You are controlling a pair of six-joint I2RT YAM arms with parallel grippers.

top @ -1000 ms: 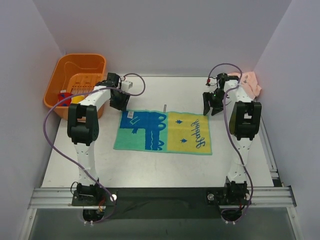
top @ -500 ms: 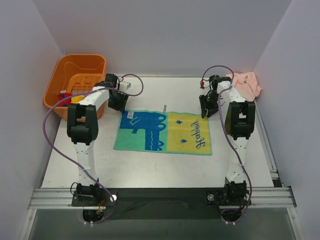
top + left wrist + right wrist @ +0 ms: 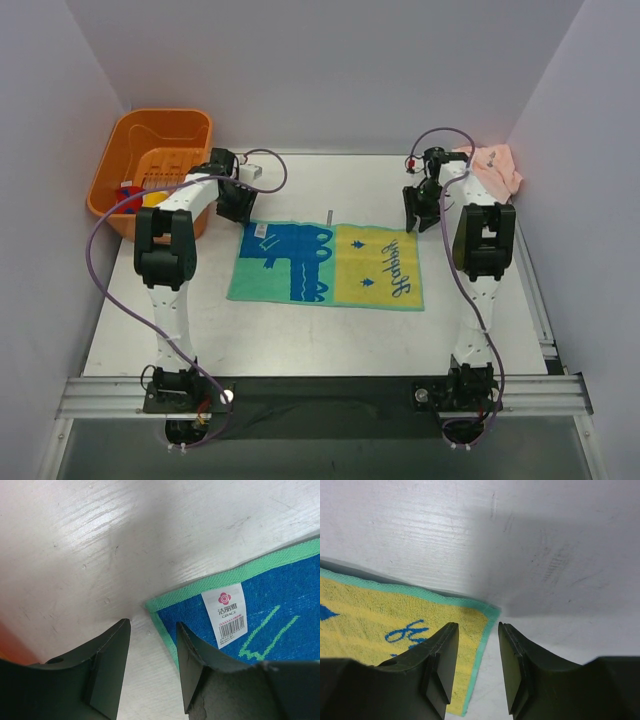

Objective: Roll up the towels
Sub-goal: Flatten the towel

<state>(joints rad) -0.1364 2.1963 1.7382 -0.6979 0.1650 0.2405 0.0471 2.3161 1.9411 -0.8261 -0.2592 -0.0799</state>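
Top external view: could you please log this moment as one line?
left gripper: open, at flat blue-yellow towel far-left corner | right gripper: open, far-right corner | pink towel: bunched

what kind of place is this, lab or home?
Probably a lab robot cell, not a home: plain walls box in a white table, left arm and right arm sit on a metal rail, towel laid flat.

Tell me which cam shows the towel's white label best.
Left wrist: the label sits close up, logo and barcode visible, by the towel's green-edged corner. Top external shows only a tiny white patch. Right wrist sees the yellow end, no label.
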